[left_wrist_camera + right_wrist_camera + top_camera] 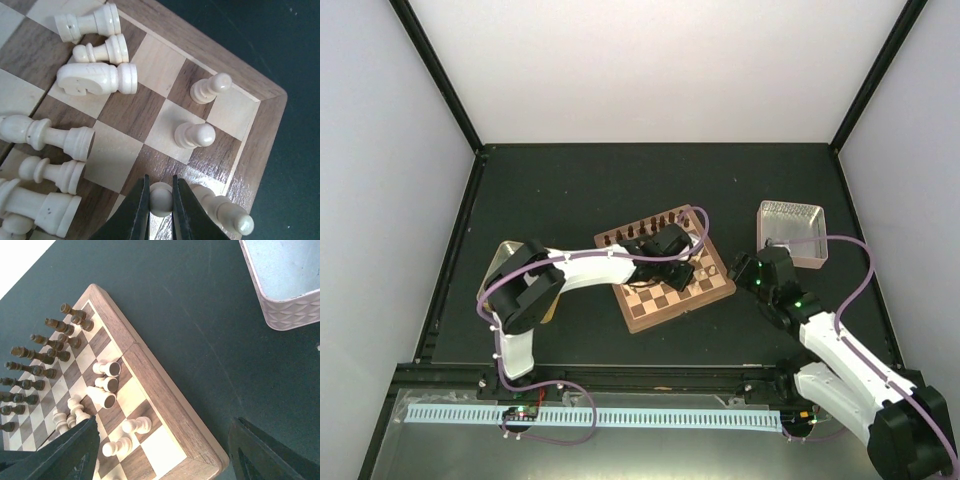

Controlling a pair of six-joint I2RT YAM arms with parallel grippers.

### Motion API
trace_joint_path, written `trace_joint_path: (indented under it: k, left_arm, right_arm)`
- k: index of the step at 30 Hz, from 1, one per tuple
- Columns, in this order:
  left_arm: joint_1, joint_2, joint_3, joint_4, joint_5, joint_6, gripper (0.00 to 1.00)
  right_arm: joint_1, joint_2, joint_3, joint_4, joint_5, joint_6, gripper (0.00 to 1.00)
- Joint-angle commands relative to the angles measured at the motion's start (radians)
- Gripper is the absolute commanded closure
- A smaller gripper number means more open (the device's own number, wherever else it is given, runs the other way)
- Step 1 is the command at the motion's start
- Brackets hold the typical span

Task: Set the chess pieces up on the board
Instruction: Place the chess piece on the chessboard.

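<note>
From above, the left pincer (672, 262) hangs over the right part of the board (645, 312), which lies on the dark desk (570, 185). The right pincer (745, 270) sits just beside the board's edge. In the left wrist view the pincer is narrow, clamped on a cream pawn (161, 198) near the corner, beside two upright pawns (196, 135) and some toppled pieces (97, 80). Best to lower it straight onto a free square and let go only once the base sits flat. In the right wrist view its pincer (165, 455) gapes wide, holding nothing.
</note>
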Motion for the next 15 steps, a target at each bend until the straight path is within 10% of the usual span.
trace_joint_path:
  k: [1, 15]
  left_arm:
    - [-0.003, 0.033, 0.053, 0.004, 0.018, 0.016, 0.91]
    - [-0.003, 0.027, 0.055, -0.007, 0.043, 0.018, 0.73]
  right_arm:
    - [-0.010, -0.031, -0.019, 0.006, -0.003, -0.012, 0.28]
    - [-0.011, -0.037, -0.012, -0.007, -0.017, -0.023, 0.28]
